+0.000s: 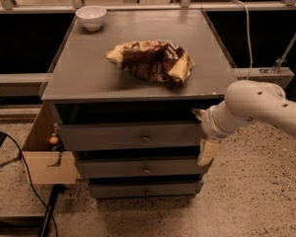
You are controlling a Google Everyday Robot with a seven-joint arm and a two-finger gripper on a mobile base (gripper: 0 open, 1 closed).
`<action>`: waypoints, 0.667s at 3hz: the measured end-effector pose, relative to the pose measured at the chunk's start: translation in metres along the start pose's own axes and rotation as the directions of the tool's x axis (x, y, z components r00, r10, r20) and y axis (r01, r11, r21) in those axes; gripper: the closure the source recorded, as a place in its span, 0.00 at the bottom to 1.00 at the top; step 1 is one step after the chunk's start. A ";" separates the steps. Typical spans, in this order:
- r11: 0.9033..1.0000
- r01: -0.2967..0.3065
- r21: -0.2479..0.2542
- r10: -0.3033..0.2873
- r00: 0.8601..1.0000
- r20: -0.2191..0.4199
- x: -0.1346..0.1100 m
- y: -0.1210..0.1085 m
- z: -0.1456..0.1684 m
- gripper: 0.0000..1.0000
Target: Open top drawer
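Observation:
The top drawer [128, 135] is the widest grey front of three, just under the cabinet top, with a small round metal knob [145, 138] at mid-front. It looks shut, flush with the fronts below. My gripper [202, 134] is at the right end of this drawer front, well right of the knob. It is open, with one beige finger [196, 114] near the drawer's top right corner and the other finger [207, 152] lower by the second drawer. It holds nothing. The white arm [256, 105] reaches in from the right.
A crumpled brown chip bag [150, 60] and a white bowl [91, 17] lie on the cabinet top [79, 78]. Two narrower drawers [143, 169] sit below. A wooden box [42, 167] and a black cable [19, 157] stand at the left on the speckled floor.

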State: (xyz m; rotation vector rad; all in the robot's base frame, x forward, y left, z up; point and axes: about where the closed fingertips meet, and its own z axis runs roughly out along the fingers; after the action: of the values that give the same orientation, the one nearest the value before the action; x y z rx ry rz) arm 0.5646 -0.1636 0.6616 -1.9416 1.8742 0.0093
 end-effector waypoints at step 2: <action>0.999 -0.028 -0.025 0.028 1.000 -0.009 0.013 -0.003 0.019 0.00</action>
State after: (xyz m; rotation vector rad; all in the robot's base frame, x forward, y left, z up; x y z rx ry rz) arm 0.5742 -0.1704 0.6415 -1.9350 1.9160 0.0330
